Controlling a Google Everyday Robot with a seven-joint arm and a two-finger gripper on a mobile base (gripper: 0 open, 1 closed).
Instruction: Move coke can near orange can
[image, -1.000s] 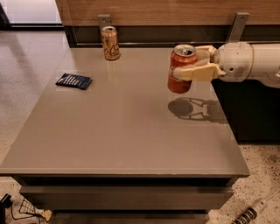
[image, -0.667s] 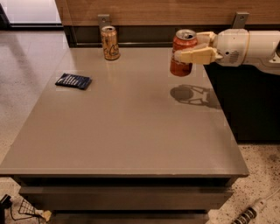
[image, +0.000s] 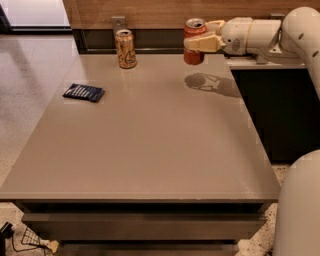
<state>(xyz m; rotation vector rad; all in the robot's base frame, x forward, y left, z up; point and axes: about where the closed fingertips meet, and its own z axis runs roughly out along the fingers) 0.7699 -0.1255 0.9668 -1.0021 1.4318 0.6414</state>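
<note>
The coke can (image: 193, 53), red with a silver top, hangs upright in the air above the far right part of the grey table (image: 150, 130). My gripper (image: 202, 40) reaches in from the right and is shut on the coke can, its cream fingers (image: 204, 43) wrapped round the can's upper half. The can's shadow falls on the table just below and to the right. The orange can (image: 125, 48), pale orange-tan with dark swirls, stands upright near the table's far edge, to the left of the held can.
A dark blue flat packet (image: 84, 92) lies on the table's left side. A wooden wall panel and metal brackets (image: 118, 22) run behind the table. My white arm (image: 300, 210) fills the right edge. A dark cabinet stands to the right.
My gripper has carried the coke can up and toward the far edge of the table, slightly leftward toward the orange can. The orange can and the blue packet have not moved.
</note>
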